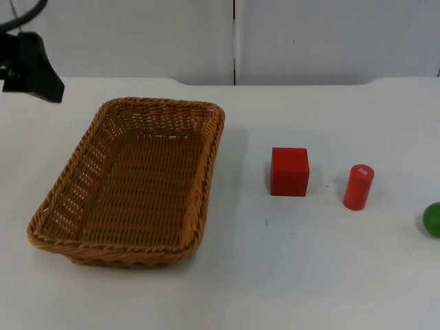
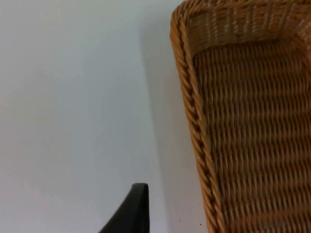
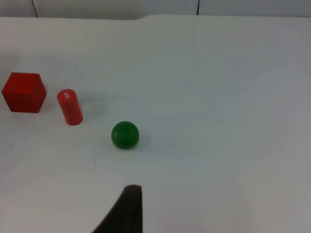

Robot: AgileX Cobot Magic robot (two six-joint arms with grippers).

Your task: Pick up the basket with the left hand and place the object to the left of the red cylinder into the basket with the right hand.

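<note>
One basket [image 1: 130, 185] sits near the table's [image 1: 275, 289] left edge; left gripper [image 2: 133, 208] beside its rim, right gripper [image 3: 127, 208] near green ball [image 3: 125, 134]; neither claw's opening can be told.

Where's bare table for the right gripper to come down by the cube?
Bare table lies between the basket and the red cube, and in front of the cube. Tighter: the cube-to-red cylinder gap, with the green ball beyond.

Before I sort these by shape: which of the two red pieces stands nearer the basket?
The red cube. It sits between the wicker basket and the red cylinder, which stands farther off, toward the green ball.
</note>
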